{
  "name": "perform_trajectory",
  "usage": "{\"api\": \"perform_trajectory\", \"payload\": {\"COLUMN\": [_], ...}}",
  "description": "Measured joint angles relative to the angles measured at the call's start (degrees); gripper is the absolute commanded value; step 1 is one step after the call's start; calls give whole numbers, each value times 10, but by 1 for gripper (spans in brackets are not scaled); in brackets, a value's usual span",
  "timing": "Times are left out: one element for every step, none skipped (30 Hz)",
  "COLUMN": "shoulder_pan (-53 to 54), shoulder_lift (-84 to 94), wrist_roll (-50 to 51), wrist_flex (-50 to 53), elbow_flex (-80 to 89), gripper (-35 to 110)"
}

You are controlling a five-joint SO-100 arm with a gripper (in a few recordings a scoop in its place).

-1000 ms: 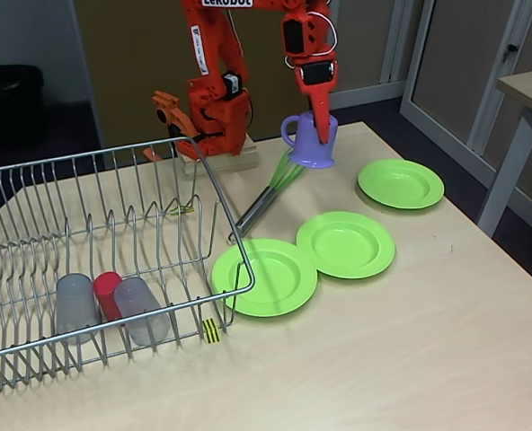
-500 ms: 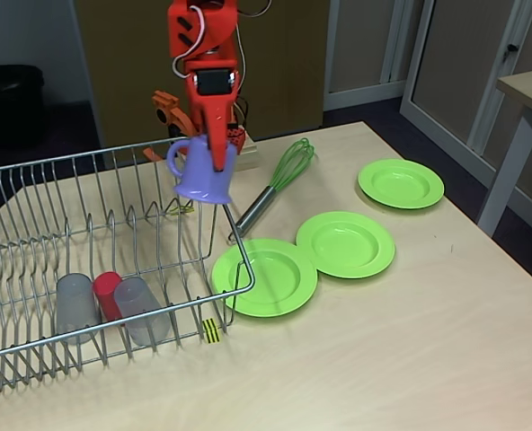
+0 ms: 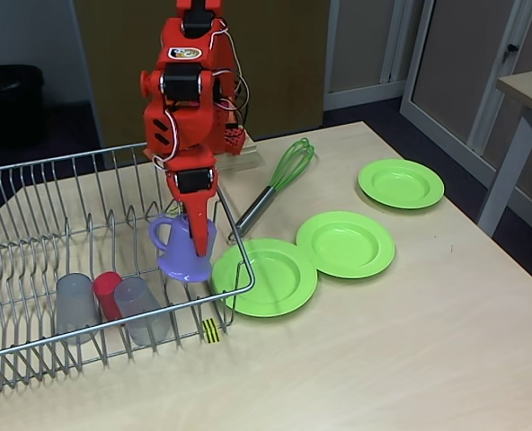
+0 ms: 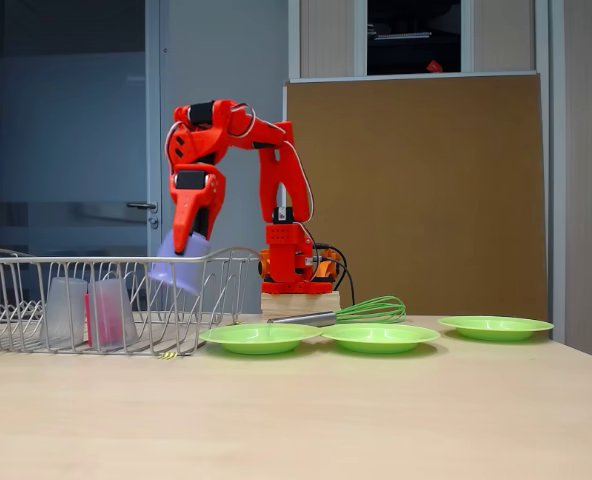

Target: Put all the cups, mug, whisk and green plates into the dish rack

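Holding mug clamped in pincer above dish rack right end, rim down, handle toward 9 o'clock, rack floor directly below at 6 o'clock, cups at 8 o'clock, whisk and green plates on tabletop toward 3 o'clock.

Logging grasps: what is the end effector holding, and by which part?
The small lilac plastic mug, gripped across its body.

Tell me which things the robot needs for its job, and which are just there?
For the job: purple handled mug in orange gripper, silver wire rack, grey and red cups, green whisk, lime-green plates.
Just there: wooden block under arm.
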Motion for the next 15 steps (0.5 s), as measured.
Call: {"api": "perform_trajectory", "payload": {"shoulder_pan": [0, 0, 1, 1, 1, 1, 1, 3, 4, 5, 7, 9, 13, 16, 19], "shoulder_lift": [-11, -18, -24, -30, -39, -49, -60, -70, -78, -83, -90, -91, -100, -109, -114], "wrist_roll": [0, -5, -9, -11, -11, -16, -19, -21, -21, -25, -30, -32, -32, -36, -40], "wrist_flex": [-2, -6, -18, -19, -17, -20, -25, -32, -32, -30, -32, -32, -32, -36, -33], "elbow_flex": [0, 0, 0, 0, -1, -1, -2, -4, -6, -11, -12, -16, -23, -26, -32], "gripper": [8, 8, 8, 8, 8, 8, 8, 7, 8, 8, 8, 8, 8, 8, 8]}}
